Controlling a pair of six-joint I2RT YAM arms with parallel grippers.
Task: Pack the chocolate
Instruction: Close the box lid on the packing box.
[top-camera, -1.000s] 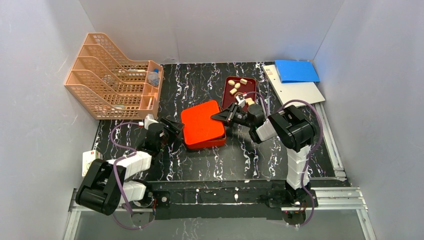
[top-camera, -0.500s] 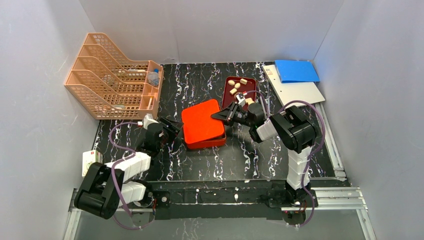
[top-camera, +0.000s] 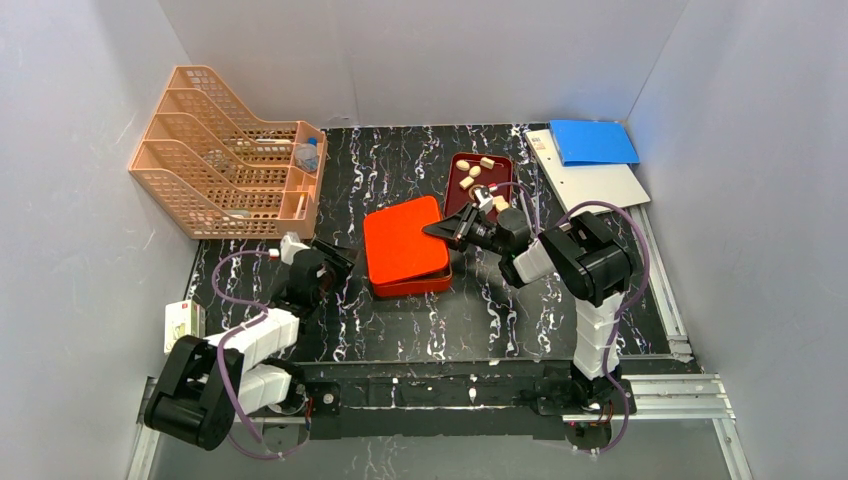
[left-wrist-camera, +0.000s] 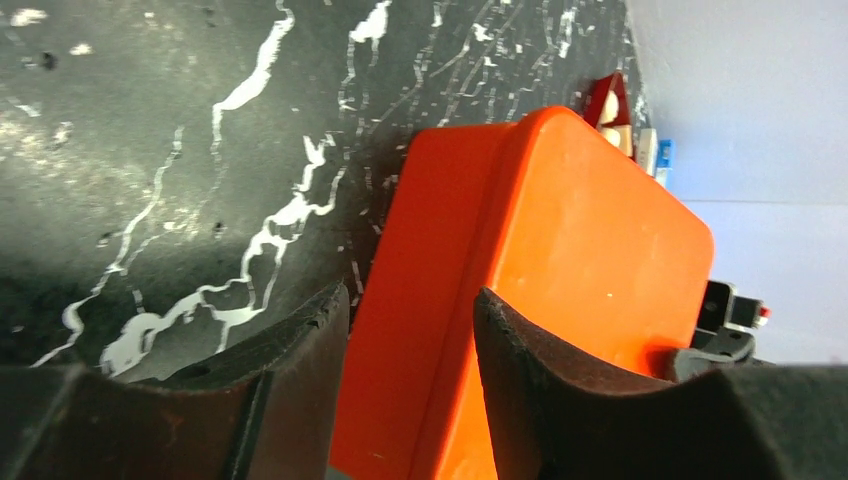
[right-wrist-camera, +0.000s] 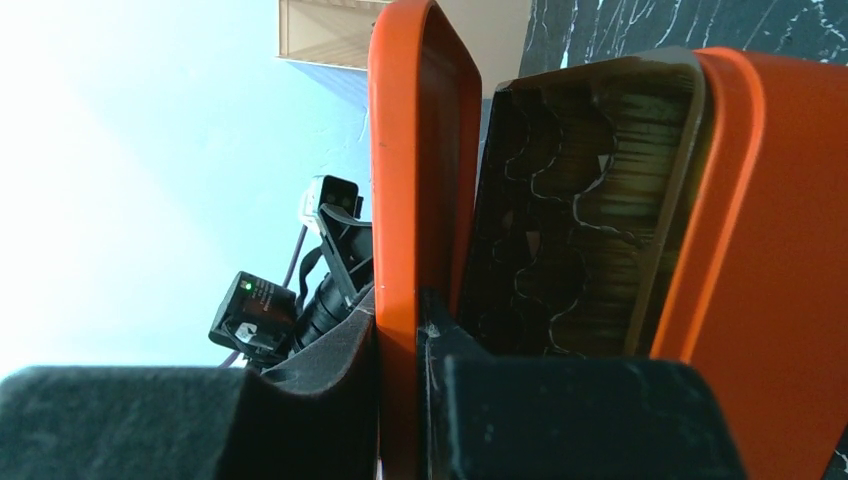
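Right fingers (right-wrist-camera: 560, 420) pinch lid (right-wrist-camera: 415, 150); marbled table (top-camera: 420, 160), white walls (top-camera: 420, 60).

Five or six chocolate pieces (top-camera: 487, 162) show in one dark red tray (top-camera: 500, 178). There is one orange-red box (right-wrist-camera: 790, 250) with one lid (top-camera: 405, 245), one peach file organiser (top-camera: 215, 150) holding one small bottle (top-camera: 308, 155), one blue folder (top-camera: 592, 142), one white board (top-camera: 600, 185), one small white carton (top-camera: 182, 322), and two grippers: the left gripper (top-camera: 343, 260) and the right gripper (top-camera: 440, 231)
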